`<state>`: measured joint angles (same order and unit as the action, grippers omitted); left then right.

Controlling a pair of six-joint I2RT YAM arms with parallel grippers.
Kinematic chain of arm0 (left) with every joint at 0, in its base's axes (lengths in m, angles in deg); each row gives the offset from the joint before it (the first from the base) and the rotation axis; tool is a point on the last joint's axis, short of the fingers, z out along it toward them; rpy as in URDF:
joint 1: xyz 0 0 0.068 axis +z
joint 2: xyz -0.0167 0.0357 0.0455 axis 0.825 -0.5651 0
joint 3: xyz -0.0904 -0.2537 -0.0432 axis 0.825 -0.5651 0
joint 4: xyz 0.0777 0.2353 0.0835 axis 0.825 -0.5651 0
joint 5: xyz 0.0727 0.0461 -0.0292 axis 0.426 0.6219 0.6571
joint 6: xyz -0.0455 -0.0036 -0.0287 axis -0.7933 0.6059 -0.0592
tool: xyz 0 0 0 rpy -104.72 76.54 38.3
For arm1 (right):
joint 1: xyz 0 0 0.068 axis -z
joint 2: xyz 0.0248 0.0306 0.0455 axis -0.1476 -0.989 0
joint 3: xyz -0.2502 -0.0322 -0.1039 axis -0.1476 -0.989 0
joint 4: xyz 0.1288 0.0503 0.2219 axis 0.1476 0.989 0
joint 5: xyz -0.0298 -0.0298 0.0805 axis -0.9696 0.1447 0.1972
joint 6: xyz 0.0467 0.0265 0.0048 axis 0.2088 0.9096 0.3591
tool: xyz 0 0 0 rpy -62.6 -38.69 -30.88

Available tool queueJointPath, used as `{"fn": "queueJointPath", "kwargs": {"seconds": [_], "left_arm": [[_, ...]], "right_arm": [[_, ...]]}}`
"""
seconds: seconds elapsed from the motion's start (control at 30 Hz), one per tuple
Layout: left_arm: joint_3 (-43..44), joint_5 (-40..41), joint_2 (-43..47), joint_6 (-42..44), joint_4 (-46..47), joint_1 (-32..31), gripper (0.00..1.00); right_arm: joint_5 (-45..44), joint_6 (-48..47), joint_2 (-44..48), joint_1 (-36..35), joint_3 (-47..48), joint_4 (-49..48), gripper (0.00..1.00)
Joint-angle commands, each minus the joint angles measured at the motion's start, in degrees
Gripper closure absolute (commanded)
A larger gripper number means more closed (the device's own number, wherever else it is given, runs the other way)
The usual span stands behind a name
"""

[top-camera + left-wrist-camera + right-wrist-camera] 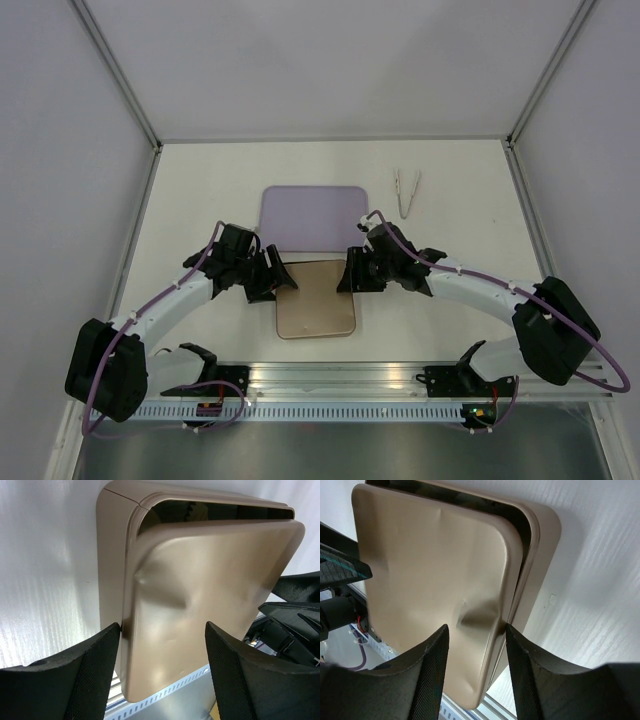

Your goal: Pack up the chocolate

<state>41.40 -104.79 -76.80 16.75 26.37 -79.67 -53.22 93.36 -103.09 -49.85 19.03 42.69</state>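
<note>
The chocolate is hidden in every view. A tan box point(318, 305) lies near the table's front edge, its tan lid point(210, 580) sitting askew on the base point(112, 555) with a dark gap along the far side. My left gripper point(275, 278) is at the lid's left edge. Its jaws point(162, 625) are open, with one finger against the rim and the other over the lid's top. My right gripper point(350, 272) is at the right edge. Its jaws point(476, 627) are open and straddle the rim of the lid point(430, 565) beside a dent.
A flat lavender tray point(312, 215) lies just behind the box. White tweezers point(407, 190) rest at the back right. The metal rail point(400, 385) carrying the arm bases runs along the near edge, close under the box's front.
</note>
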Motion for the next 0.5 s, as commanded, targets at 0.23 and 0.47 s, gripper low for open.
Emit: {"fn": "queueJointPath", "kwargs": {"seconds": [0.23,0.47], "left_arm": [[2.10,1.27,-0.30,-0.93,2.10,0.26,0.31],[5.16,5.04,-3.28,-0.93,0.35,0.17,0.31]], "right_arm": [[-7.91,0.61,-0.61,-3.28,6.94,7.17,0.49],[-12.20,-0.44,-2.62,-3.37,8.87,9.54,0.51]]}}
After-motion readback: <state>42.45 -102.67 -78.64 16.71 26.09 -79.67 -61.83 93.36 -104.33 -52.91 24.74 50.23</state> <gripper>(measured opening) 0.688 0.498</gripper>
